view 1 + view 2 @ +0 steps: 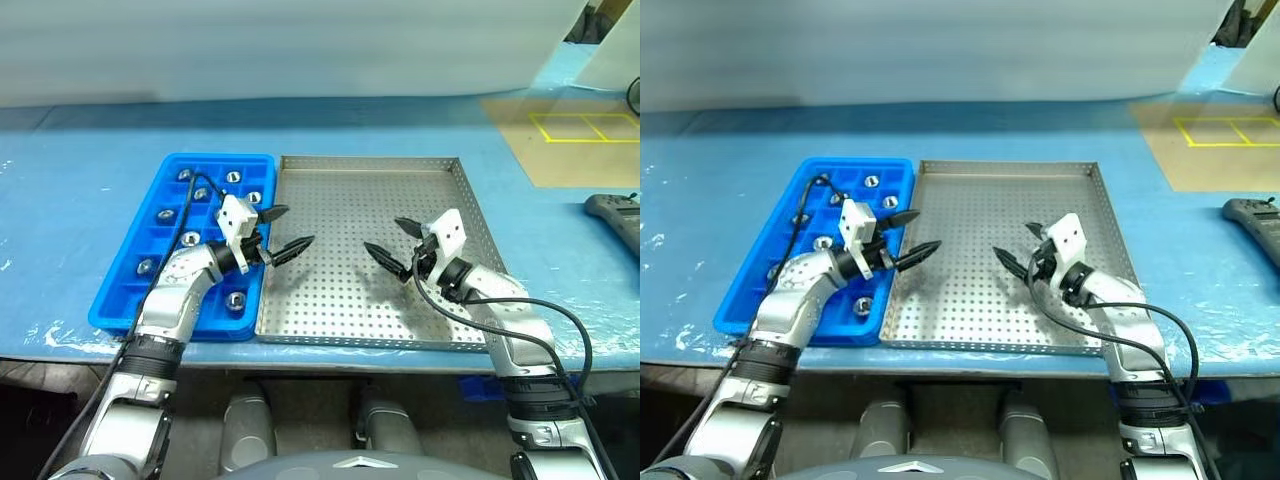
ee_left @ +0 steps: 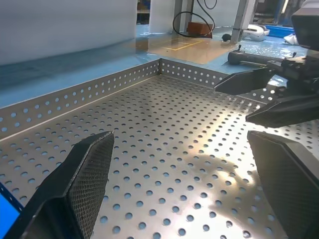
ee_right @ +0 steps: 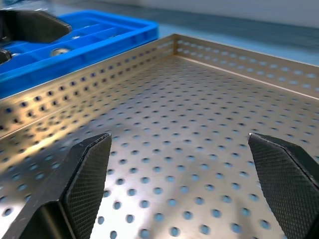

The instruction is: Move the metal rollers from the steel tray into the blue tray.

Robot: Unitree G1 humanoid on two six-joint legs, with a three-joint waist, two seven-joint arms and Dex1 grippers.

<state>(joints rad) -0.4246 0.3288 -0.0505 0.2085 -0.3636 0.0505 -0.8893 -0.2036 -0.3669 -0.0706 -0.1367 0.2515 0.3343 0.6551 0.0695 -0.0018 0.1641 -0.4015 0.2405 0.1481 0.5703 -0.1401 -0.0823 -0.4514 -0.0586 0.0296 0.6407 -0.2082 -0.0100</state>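
Note:
The steel tray [image 1: 370, 175] lies in the middle of the table, its perforated floor bare under both grippers. Touching its left rim is the blue tray [image 1: 165, 170], with several metal rollers [image 1: 190, 238] each resting in their own square compartments. My left gripper [image 1: 292, 228] hangs open over the steel tray's left edge, pointing right, nothing between its fingers [image 2: 79, 184]. My right gripper [image 1: 385, 236] stands open over the steel tray's right half, pointing left, also with nothing in it. In the right wrist view one roller [image 3: 59, 51] sits in the blue tray [image 3: 99, 30].
A black hand-held device [image 1: 615, 212] lies at the table's right edge. A brown board with yellow tape squares [image 1: 580, 125] sits at the back right. The table's front edge runs just below both trays. A pale wall closes the back.

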